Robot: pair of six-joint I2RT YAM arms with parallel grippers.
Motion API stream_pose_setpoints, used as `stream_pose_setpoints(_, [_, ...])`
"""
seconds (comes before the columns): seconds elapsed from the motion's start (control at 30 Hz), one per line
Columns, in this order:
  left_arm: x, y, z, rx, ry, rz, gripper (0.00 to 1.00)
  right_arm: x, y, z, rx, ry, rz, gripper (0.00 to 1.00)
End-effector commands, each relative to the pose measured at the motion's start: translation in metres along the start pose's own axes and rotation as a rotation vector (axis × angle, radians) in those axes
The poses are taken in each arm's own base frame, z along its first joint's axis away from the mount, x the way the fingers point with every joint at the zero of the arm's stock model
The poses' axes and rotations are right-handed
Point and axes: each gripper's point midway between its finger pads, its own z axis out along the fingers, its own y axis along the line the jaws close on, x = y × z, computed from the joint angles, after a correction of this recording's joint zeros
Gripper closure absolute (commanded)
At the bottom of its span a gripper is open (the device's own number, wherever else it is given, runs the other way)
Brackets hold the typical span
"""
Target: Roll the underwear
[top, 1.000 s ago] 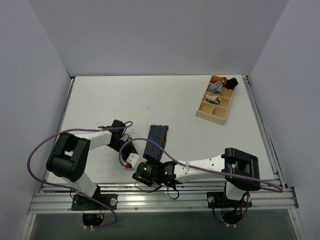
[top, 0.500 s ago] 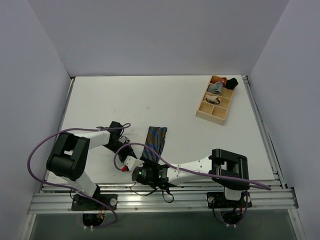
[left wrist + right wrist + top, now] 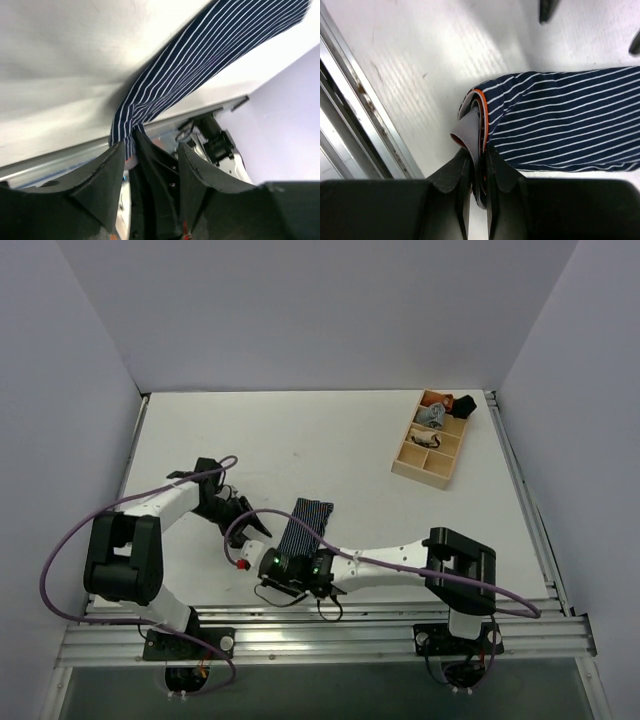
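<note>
The underwear is a navy pinstriped cloth lying on the white table, in front of the arm bases. In the right wrist view my right gripper is shut on its near end, where the grey, orange-edged waistband folds over the striped cloth. My left gripper stands just left of the cloth. Its fingers are open with no cloth between them. In that view the underwear runs away from the gripper to the upper right, and the right gripper's dark body shows beyond the gap.
A wooden divided tray stands at the back right, with small rolled garments in its far compartments. The aluminium rail runs along the near table edge, close behind the right gripper. Purple cables loop beside both arms.
The left gripper has let go of the underwear, opened and drawn back to the left. The right gripper has moved left and closed on the near waistband end. The cloth now lies shorter.
</note>
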Motion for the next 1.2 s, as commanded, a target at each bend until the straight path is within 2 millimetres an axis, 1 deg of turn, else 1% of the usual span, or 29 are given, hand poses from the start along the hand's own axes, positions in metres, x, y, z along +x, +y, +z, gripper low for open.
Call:
stream_pose_setpoints(0.0, [-0.016, 0.017, -0.023, -0.083, -0.117, 0.017, 0.45, -0.006, 0.009, 0.0, -0.219, 0.054, 0.129, 1.0])
stream_pose_setpoints(0.03, [-0.018, 0.02, -0.023, -0.084, -0.127, 0.01, 0.45, -0.007, -0.001, 0.001, -0.235, 0.06, 0.188, 1.0])
stream_pose_setpoints(0.07, [-0.02, 0.023, -0.022, -0.083, -0.135, 0.003, 0.45, -0.012, 0.001, 0.0, -0.294, 0.055, 0.221, 1.0])
stream_pose_setpoints(0.1, [-0.019, 0.029, -0.018, -0.085, -0.127, -0.01, 0.45, -0.014, -0.001, 0.001, -0.326, 0.057, 0.251, 1.0])
stream_pose_setpoints(0.17, [-0.021, 0.03, -0.014, -0.066, -0.14, -0.012, 0.45, -0.011, -0.008, 0.006, -0.404, 0.086, 0.327, 1.0])
stream_pose_setpoints(0.2, [-0.018, 0.036, -0.01, -0.071, -0.128, -0.023, 0.45, -0.009, -0.009, 0.009, -0.428, 0.097, 0.346, 1.0])
stream_pose_setpoints(0.23, [-0.019, 0.035, -0.008, -0.054, -0.135, -0.019, 0.45, -0.006, -0.01, 0.012, -0.446, 0.115, 0.363, 1.0])
stream_pose_setpoints(0.27, [-0.018, 0.035, -0.007, -0.042, -0.142, -0.014, 0.45, 0.001, -0.014, 0.019, -0.456, 0.137, 0.389, 1.0])
stream_pose_setpoints(0.33, [-0.018, 0.033, -0.005, -0.011, -0.15, -0.002, 0.45, 0.001, -0.013, 0.024, -0.507, 0.132, 0.422, 1.0])
stream_pose_setpoints(0.4, [-0.017, 0.029, -0.008, 0.017, -0.172, 0.019, 0.46, 0.004, -0.02, 0.025, -0.551, 0.126, 0.5, 1.0])
stream_pose_setpoints(0.47, [-0.017, 0.019, -0.009, 0.075, -0.187, 0.055, 0.46, -0.001, -0.026, 0.03, -0.583, 0.081, 0.552, 1.0])
stream_pose_setpoints(0.53, [-0.018, 0.01, -0.009, 0.139, -0.197, 0.084, 0.46, 0.0, -0.031, 0.035, -0.629, 0.074, 0.617, 1.0])
stream_pose_setpoints(0.57, [-0.014, 0.004, -0.008, 0.171, -0.179, 0.101, 0.46, 0.0, -0.032, 0.035, -0.642, 0.071, 0.63, 1.0])
stream_pose_setpoints(0.7, [-0.011, -0.005, -0.003, 0.199, -0.173, 0.155, 0.46, -0.005, -0.038, 0.042, -0.671, 0.063, 0.66, 1.0])
stream_pose_setpoints(0.73, [-0.012, -0.009, -0.002, 0.211, -0.183, 0.174, 0.46, -0.004, -0.043, 0.045, -0.679, 0.063, 0.693, 1.0])
stream_pose_setpoints(0.77, [-0.012, -0.01, -0.002, 0.217, -0.187, 0.179, 0.46, -0.003, -0.041, 0.045, -0.704, 0.066, 0.705, 1.0])
stream_pose_setpoints(0.83, [-0.012, -0.009, 0.001, 0.23, -0.193, 0.179, 0.46, 0.001, -0.047, 0.049, -0.708, 0.066, 0.733, 1.0])
stream_pose_setpoints(0.87, [-0.012, -0.008, 0.002, 0.234, -0.196, 0.177, 0.46, 0.003, -0.047, 0.049, -0.72, 0.072, 0.747, 1.0])
stream_pose_setpoints(0.9, [-0.011, -0.005, 0.005, 0.233, -0.193, 0.171, 0.47, 0.005, -0.048, 0.049, -0.724, 0.074, 0.76, 1.0])
stream_pose_setpoints(0.93, [-0.011, -0.007, 0.005, 0.248, -0.196, 0.176, 0.48, 0.009, -0.049, 0.051, -0.727, 0.084, 0.773, 1.0])
stream_pose_setpoints(1.07, [-0.012, 0.0, 0.014, 0.233, -0.188, 0.167, 0.5, 0.018, -0.055, 0.055, -0.743, 0.1, 0.823, 1.0])
stream_pose_setpoints(1.17, [-0.013, -0.003, 0.016, 0.249, -0.204, 0.184, 0.49, 0.02, -0.055, 0.056, -0.774, 0.109, 0.856, 1.0])
